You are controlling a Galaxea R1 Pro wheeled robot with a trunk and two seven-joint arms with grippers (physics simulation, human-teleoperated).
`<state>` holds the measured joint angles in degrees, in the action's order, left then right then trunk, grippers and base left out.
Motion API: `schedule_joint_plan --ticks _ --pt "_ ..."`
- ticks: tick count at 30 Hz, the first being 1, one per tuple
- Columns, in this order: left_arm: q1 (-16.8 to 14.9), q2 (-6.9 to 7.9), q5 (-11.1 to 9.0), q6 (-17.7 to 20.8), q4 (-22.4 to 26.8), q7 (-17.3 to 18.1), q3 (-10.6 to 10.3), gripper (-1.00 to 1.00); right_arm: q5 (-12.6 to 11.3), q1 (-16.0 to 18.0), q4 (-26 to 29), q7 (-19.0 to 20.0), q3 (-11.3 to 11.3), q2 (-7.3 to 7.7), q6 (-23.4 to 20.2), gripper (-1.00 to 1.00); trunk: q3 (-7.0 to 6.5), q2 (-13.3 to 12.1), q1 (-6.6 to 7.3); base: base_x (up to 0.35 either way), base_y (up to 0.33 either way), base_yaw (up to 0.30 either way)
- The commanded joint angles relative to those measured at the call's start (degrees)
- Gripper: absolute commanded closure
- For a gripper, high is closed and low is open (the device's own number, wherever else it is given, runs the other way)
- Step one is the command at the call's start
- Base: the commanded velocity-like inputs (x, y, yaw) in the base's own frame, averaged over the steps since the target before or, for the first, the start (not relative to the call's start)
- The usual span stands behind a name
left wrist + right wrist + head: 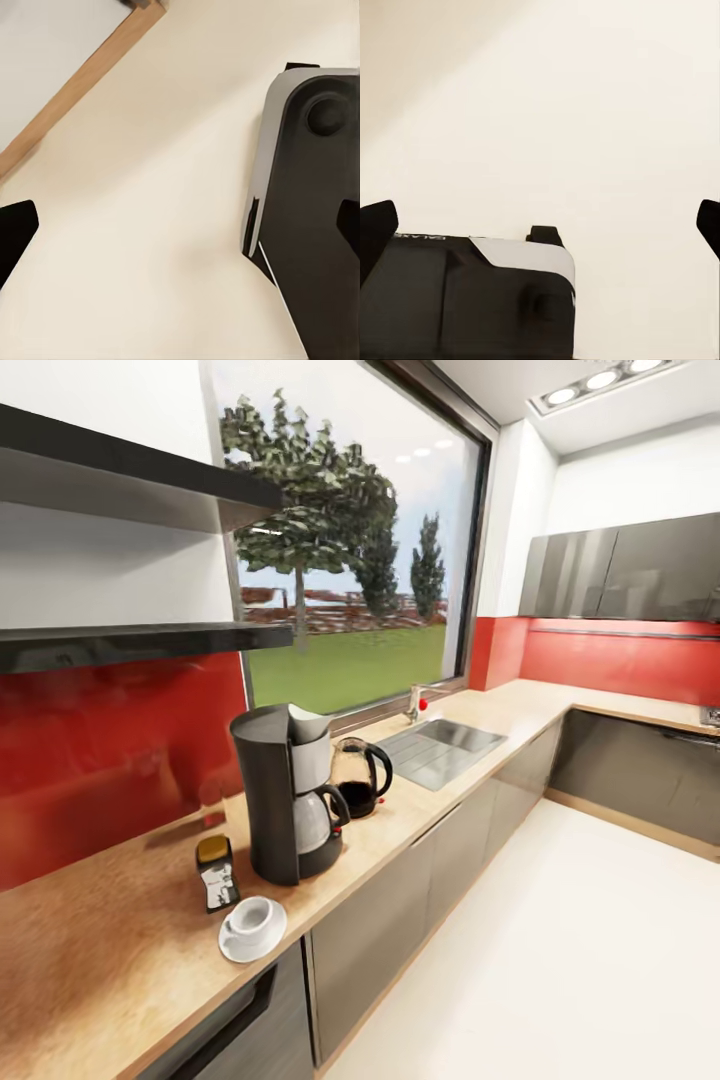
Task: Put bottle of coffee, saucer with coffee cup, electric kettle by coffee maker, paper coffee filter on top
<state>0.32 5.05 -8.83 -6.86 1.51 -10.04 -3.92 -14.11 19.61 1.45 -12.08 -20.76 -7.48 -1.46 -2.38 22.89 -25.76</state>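
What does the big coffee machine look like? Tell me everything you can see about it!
The coffee maker is the tallest thing on the wooden countertop. It stands upright, with a black body and lid, a silver-grey middle, and a glass carafe with a black handle tucked in its base. Something white, likely the paper coffee filter, pokes out at the top. The electric kettle stands close behind it; whether they touch is unclear. The bottle of coffee and the coffee cup on its saucer sit in front, apart.

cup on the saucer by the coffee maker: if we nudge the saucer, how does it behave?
The coffee cup only rests on the saucer, so it could slide or tip. Both look glazed, likely slippery and brittle. The saucer sits near the countertop edge, so an outward push risks a drop.
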Motion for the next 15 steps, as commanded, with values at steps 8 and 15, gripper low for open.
schedule_joint_plan --ticks 8,15 --pt "0.0 -0.13 -0.6 -0.5 0.1 0.4 -0.2 -1.00 5.3 -5.2 0.0 0.0 -0.7 -0.17 7.9 -1.00 0.00 0.0 -0.02 0.000 0.000 -0.115" --pt "0.0 -0.16 -0.7 -0.5 0.2 0.5 -0.2 -1.00 5.4 -5.3 0.0 -0.1 -0.6 0.03 8.1 -1.00 0.00 0.0 -0.02 0.000 0.000 -0.003"
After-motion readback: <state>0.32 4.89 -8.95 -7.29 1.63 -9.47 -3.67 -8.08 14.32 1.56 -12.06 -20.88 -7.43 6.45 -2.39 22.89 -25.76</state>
